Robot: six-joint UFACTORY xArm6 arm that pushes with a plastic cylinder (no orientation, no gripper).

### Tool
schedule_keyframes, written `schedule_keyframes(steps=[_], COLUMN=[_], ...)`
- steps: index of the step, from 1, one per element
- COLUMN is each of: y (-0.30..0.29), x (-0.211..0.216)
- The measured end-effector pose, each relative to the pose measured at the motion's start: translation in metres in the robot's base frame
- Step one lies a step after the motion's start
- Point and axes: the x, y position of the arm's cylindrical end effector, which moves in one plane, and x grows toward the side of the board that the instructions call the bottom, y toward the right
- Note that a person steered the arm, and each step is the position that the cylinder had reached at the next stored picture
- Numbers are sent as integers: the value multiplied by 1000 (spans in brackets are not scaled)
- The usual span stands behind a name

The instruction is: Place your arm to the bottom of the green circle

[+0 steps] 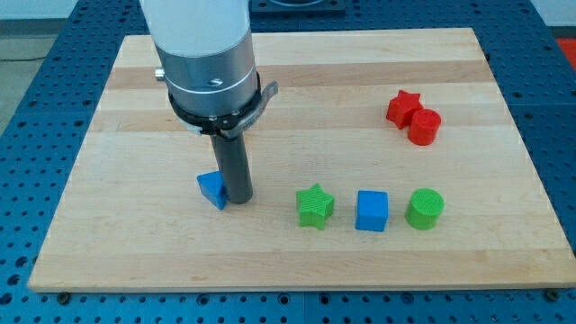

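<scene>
The green circle [424,209] is a short green cylinder at the view's lower right of the wooden board [297,252]. My tip [238,197] is far to its left, at about the same height in the view, touching the right side of a blue triangular block [212,189]. A green star [315,206] and a blue cube [372,211] lie in a row between my tip and the green circle.
A red star [403,107] and a red cylinder [424,126] sit together at the view's upper right. The arm's white and metal body [207,54] rises above the tip at the view's upper left. A blue perforated table surrounds the board.
</scene>
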Motion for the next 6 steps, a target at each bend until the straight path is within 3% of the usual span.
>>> schedule_keyframes(steps=[2, 4, 5, 6], y=[90, 246, 310, 312], x=[-52, -52, -24, 38])
